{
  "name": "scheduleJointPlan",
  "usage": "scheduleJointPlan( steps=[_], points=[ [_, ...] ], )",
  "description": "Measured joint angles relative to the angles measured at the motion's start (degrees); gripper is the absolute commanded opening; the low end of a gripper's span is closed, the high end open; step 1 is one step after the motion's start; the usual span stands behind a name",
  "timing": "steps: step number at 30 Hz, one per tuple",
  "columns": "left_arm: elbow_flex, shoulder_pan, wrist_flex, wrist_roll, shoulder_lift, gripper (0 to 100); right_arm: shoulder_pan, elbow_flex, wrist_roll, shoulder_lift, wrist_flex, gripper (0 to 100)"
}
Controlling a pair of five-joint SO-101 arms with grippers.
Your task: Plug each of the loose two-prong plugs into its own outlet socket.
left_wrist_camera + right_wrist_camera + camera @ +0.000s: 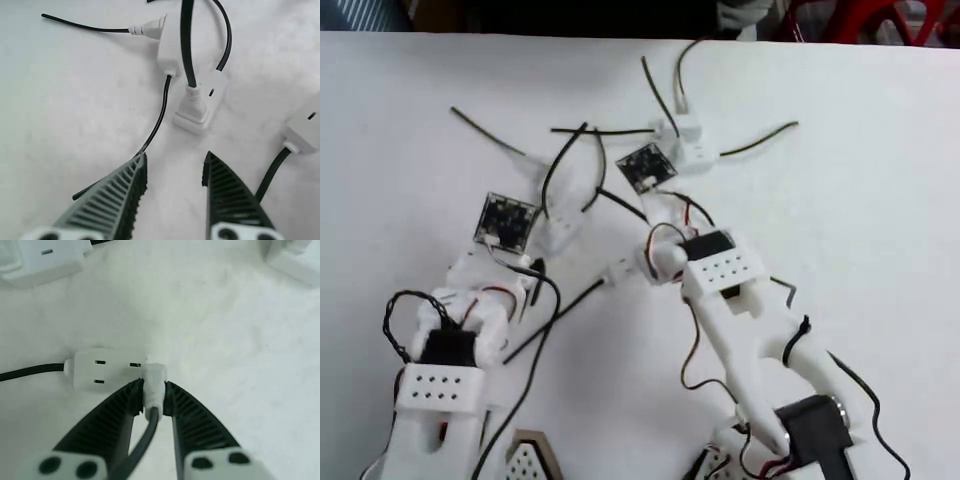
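Tabletop (240, 340); close up, right gripper (152, 386) around plug (154, 375)

**Lighting.** High view: the white counter (880, 150) is brightly and evenly lit by diffuse light that seems to come from above. Shadows beside the arms are faint and soft-edged, and white plastic parts nearly merge with the surface. The room along the far edge falls dark. The black cables (610, 131) give the strongest contrast.

Left wrist view: the counter is pale, with mild glare. A soft grey shadow hugs the socket block (219, 84), and the left gripper (175, 161) appears as a dark shape with lit ribs.

Right wrist view: the surface is washed almost to white. A weak shadow lies under the socket strip (107, 372) and between the fingers of the right gripper (152, 386).
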Motion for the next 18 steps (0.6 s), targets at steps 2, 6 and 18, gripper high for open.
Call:
scheduleJointPlan(
  steps=[2,6,18],
  points=[
    [0.0,0.0,0.0,0.0,0.0,19,-0.3,-1.0,0.0,-1.8,1.8,1.7],
    [0.0,0.0,0.0,0.0,0.0,19,-1.4,-2.2,-2.6,-3.1,4.7,1.7],
    [0.0,0.0,0.0,0.0,0.0,19,-3.6,-3.7,-3.3,4.1,2.2,1.7]
  ],
)
